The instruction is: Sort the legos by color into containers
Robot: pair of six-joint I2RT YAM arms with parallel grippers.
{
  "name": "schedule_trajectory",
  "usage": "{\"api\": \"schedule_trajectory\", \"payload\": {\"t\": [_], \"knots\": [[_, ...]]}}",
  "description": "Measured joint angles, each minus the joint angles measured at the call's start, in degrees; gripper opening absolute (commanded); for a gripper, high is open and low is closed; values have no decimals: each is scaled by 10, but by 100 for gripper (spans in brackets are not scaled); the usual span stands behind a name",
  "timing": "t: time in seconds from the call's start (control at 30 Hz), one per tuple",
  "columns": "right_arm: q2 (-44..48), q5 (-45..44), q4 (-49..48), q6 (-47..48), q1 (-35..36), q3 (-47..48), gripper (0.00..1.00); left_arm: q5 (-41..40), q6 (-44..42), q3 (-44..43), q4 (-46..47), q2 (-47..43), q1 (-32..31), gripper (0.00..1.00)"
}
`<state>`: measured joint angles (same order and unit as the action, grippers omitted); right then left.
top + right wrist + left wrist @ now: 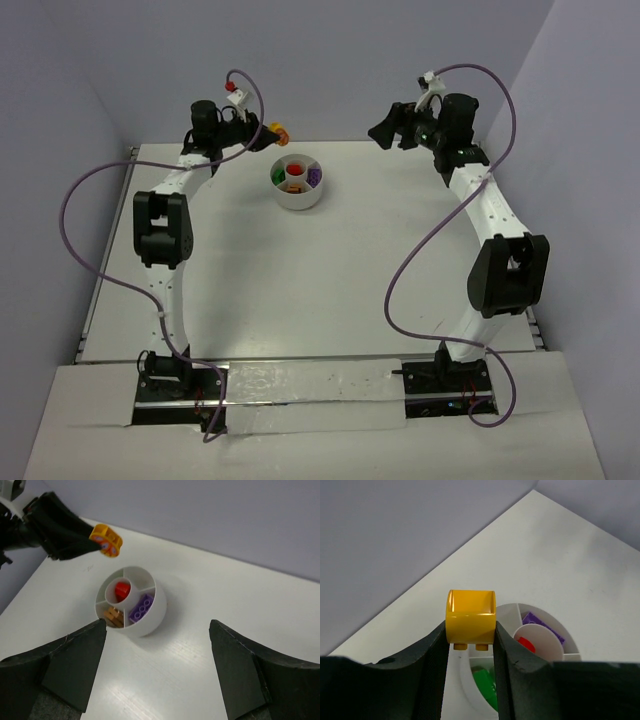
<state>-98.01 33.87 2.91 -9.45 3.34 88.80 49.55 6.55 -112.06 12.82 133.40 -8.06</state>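
Yellow brick point(470, 622): glossy yellow, with red marks on one face. Bowl point(156, 611): plain white. In it: red brick point(121, 589), purple brick point(141, 608), orange-brown brick point(114, 616), green brick point(485, 686). Table point(300, 290): white. Cables point(390, 290): purple. Walls point(60, 60): pale grey-lilac.

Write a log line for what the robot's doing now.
left gripper: shut on yellow lego, raised near white bowl | right gripper: open | in bowl: red lego, purple lego, green lego, orange-brown lego

White arms point(168, 300), black joints point(160, 228), purple cables point(65, 205)
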Motion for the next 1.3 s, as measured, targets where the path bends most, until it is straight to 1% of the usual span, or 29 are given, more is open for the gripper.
{"api": "schedule_trajectory", "payload": {"t": [0.2,0.53,1.03,1.07,1.17,1.3], "knots": [[1,30,36,10,-5,-28,90,32,-8,-18,11,42,5,0],[1,55,41,12,-6,-30,90,92,-3,-18,31,44,3,0],[1,63,41,11,-6,-30,91,98,-7,-35,23,79,-7,1],[1,63,41,11,-6,-30,91,98,-8,-35,23,80,-8,2],[1,63,41,11,-6,-30,91,98,-8,-35,21,82,-10,8],[1,63,41,11,-6,-31,91,97,-10,-40,10,82,-12,21]]}}
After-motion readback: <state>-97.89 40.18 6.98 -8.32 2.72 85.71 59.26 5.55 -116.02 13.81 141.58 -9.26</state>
